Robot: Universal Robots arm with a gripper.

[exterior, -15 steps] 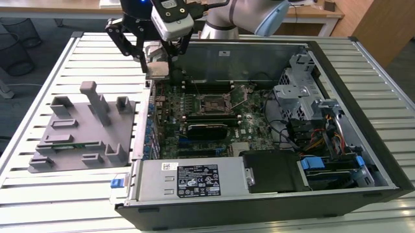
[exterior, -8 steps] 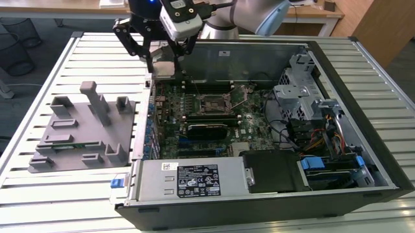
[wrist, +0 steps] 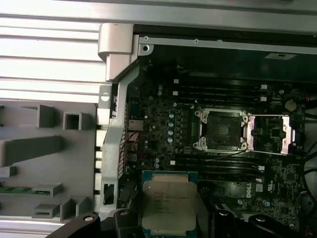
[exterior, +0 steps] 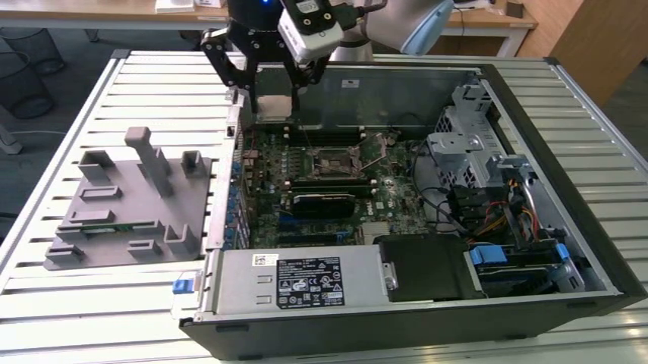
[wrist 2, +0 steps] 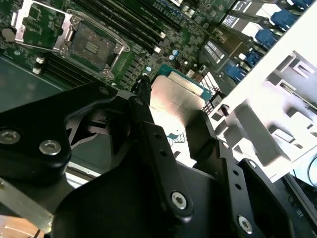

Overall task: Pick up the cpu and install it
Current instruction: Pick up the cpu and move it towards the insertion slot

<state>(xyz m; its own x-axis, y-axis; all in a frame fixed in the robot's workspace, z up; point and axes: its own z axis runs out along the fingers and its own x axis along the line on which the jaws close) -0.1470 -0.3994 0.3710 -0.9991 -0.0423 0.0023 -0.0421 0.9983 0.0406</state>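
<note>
Slatted white desk carries an open computer case. The cpu hangs above the motherboard, gripped at its edges by the closed-in pincer, at eleven o'clock from the open socket in the exterior view.

Evenly and softly lit in the exterior view, as from above, with no hard shadows on the pale worktop. Darker inside the open computer case, darkest under its far wall.

In the second wrist view, strongly overexposed on the grey fixture, washed almost to white. Bright glare also on the metal top of the cpu. Fairly sharp on the near black links of the tool and on the motherboard behind.

In the first wrist view, dim, soft and low in contrast. Deep shadow below the case rim, only a mild pale shine on the cpu.
</note>
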